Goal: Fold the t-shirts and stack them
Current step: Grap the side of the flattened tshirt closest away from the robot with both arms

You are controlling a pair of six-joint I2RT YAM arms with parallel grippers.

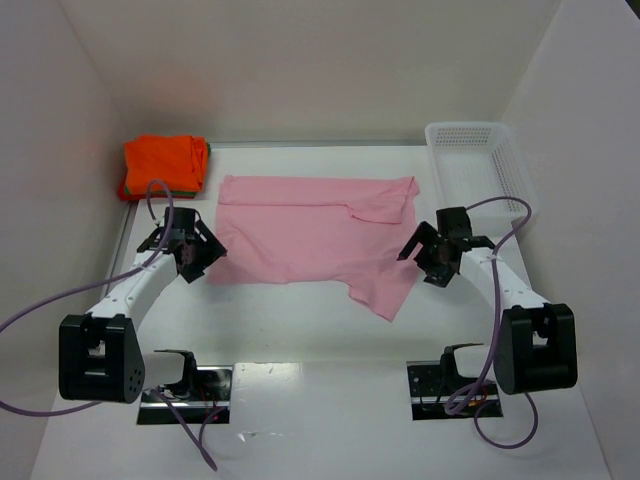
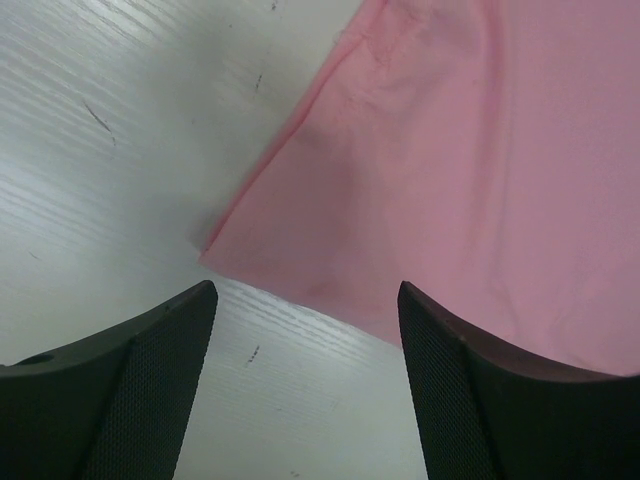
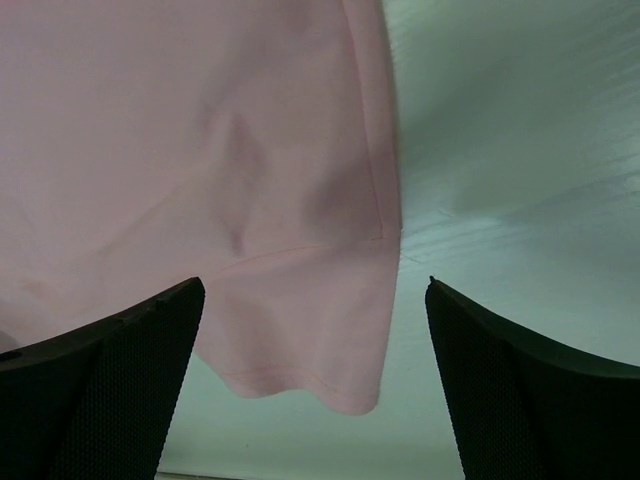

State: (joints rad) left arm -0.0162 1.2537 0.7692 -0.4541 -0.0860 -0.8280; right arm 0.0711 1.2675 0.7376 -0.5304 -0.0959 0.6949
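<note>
Between left gripper (image 1: 200, 257) and right gripper (image 1: 426, 263) (jaws apart) lies pink t-shirt (image 1: 300, 228).

Overhead I get bright, even light; the white table (image 1: 320, 330) is almost washed out and shadows are faint. My left wrist view is crisp, table grain sharp, a soft shadow along the pink t-shirt (image 2: 480, 150). The right wrist view looks dimmer, greenish, softer.

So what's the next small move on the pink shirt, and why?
Probably lower both arms and pinch the cloth. The left gripper stands open over the pink t-shirt's near left corner, the right gripper stands open over its hemmed right edge, and neither holds cloth yet.
</note>
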